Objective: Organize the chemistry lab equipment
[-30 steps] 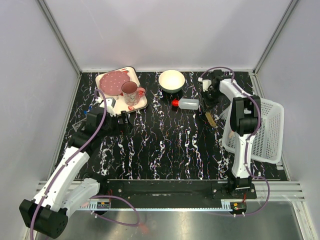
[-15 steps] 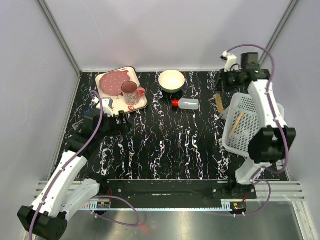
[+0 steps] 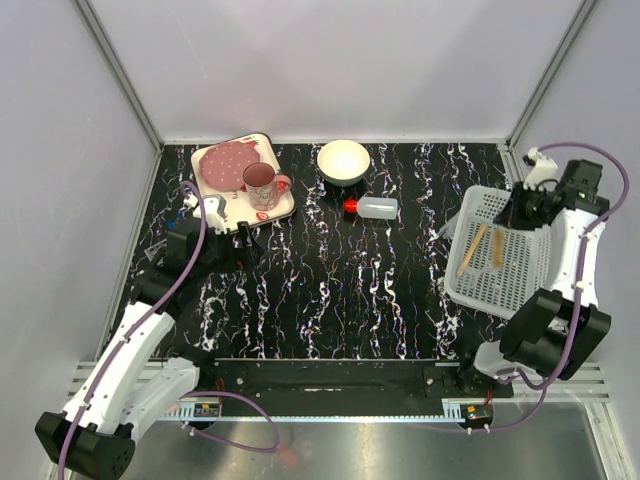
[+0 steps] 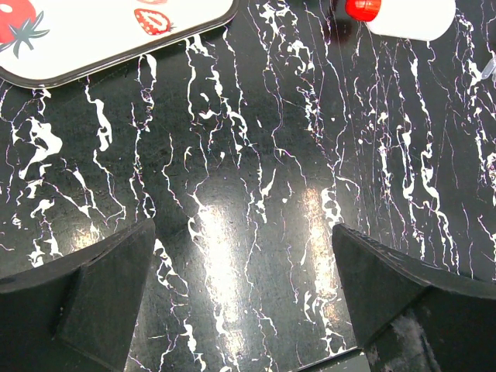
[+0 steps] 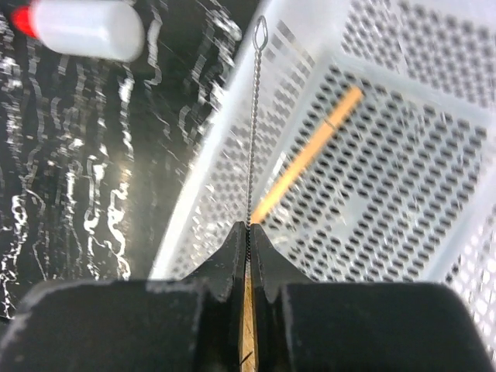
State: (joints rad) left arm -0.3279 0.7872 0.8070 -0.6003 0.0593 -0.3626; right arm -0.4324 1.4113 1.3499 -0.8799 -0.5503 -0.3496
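Black marbled counter (image 3: 340,290). At 3 o'clock, right gripper (image 5: 248,232) clamps the brush (image 5: 252,116) over the rack (image 5: 403,85), likely for release; left gripper (image 4: 242,256) gapes, idle.

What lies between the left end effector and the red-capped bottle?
Nothing but bare marbled tabletop; the left wrist view shows it from the left end effector up to the bottle.

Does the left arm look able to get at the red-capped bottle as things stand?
Probably yes. The left gripper is open, and only bare table lies between it and the red-capped bottle; nothing blocks the way.
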